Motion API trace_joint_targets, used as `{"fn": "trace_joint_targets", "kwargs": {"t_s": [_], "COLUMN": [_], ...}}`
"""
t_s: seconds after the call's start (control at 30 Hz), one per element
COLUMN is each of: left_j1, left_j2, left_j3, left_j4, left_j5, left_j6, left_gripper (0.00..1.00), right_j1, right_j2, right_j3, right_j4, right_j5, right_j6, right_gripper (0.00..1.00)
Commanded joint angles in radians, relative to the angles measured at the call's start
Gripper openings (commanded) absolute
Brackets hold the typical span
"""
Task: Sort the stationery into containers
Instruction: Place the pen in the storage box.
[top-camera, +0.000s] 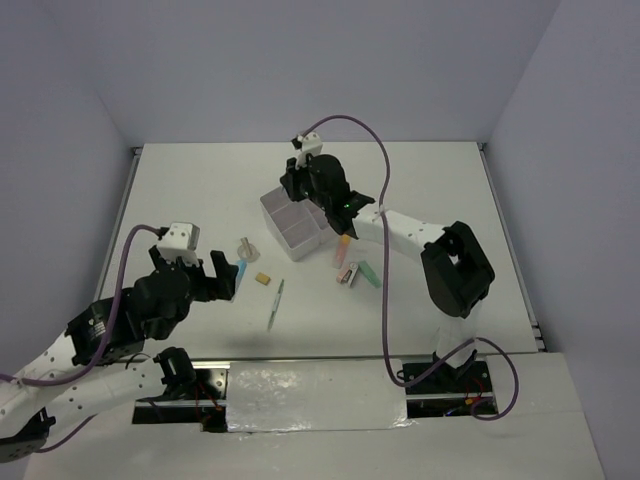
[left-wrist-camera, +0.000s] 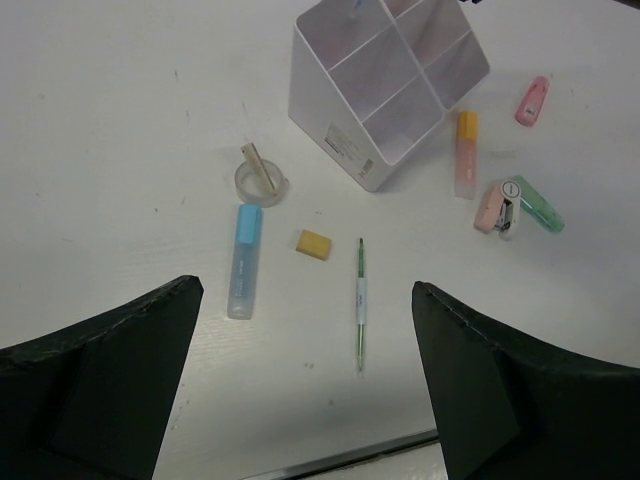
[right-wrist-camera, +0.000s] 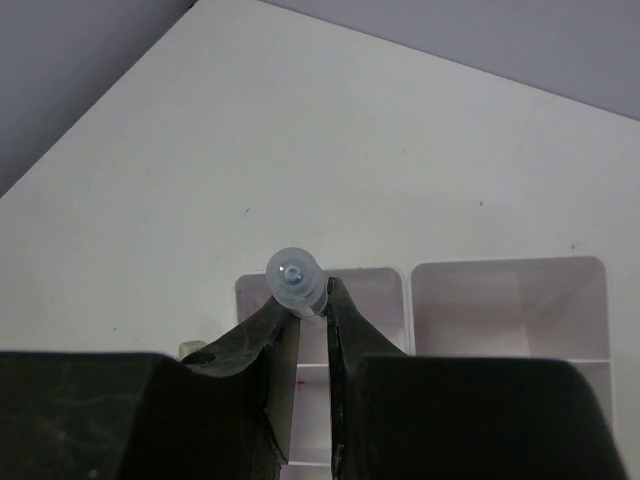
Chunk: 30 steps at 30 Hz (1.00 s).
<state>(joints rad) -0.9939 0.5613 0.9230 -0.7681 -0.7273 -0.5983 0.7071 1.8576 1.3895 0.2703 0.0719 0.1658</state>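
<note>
Our right gripper (right-wrist-camera: 305, 300) is closed tight on a clear-capped piece (right-wrist-camera: 295, 272), seen end-on, above the organiser (right-wrist-camera: 508, 263). Our left gripper (left-wrist-camera: 305, 290) hangs spread wide, holding nothing, over the worktop (left-wrist-camera: 120, 120). Below it lie a green pen (left-wrist-camera: 361, 300), a tan eraser (left-wrist-camera: 314, 244) at the pen's 10 o'clock, and a blue highlighter (left-wrist-camera: 244, 262) at its 9 o'clock. The organiser stands at the pen's 12 o'clock.

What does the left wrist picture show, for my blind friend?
The left gripper hangs open above a table. Below it lie a blue highlighter, a tan eraser and a green pen; farther off stands a white six-compartment organiser.
</note>
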Motion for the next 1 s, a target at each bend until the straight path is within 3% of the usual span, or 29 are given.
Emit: {"fn": "trace_joint_targets", "kwargs": {"t_s": [0.0,0.1,0.17,0.23,0.27,0.47,0.63,0.8,0.87,0.97], "left_j1": [-0.002,-0.002,-0.002,-0.002,-0.003,-0.002,-0.002,-0.002,-0.002,-0.002], "left_j2": [0.018,0.011,-0.004,-0.014,-0.012,0.018,0.101,0.210,0.242,0.290], "left_j3": [0.020,0.017,0.014,0.010,0.008,0.010,0.007,0.030,0.033,0.004], "left_j4": [0.033,0.033,0.041,0.047,0.049,0.047,0.070,0.032,0.010,0.006], "left_j5": [0.014,0.012,0.019,0.025,0.029,0.034,0.109,0.117,0.118,0.159], "left_j6": [0.026,0.026,0.031,0.035,0.037,0.038,0.069,0.005,-0.061,-0.116], "left_gripper": [0.99,0.99,0.99,1.00,0.99,0.99,0.99,0.99,0.99,0.99], "right_j1": [-0.001,-0.003,-0.001,0.000,0.002,0.005,-0.001,-0.073,-0.086,-0.119], "right_j2": [0.038,0.043,0.049,0.054,0.057,0.020,-0.187,-0.310,-0.334,-0.391], "right_j3": [0.046,0.017,0.014,0.020,0.025,0.112,0.131,0.203,0.150,0.024], "right_j4": [0.047,0.069,0.066,0.049,0.031,-0.080,-0.235,-0.693,-0.822,-0.885], "right_j5": [-0.018,-0.017,-0.020,-0.035,-0.032,-0.001,0.101,0.097,0.126,0.196], "right_j6": [-0.003,0.003,0.001,0.001,-0.002,-0.034,-0.003,0.102,0.119,0.176], "right_gripper": [0.08,0.18,0.42,0.59,0.62,0.68,0.75,0.81,0.81,0.80]}}
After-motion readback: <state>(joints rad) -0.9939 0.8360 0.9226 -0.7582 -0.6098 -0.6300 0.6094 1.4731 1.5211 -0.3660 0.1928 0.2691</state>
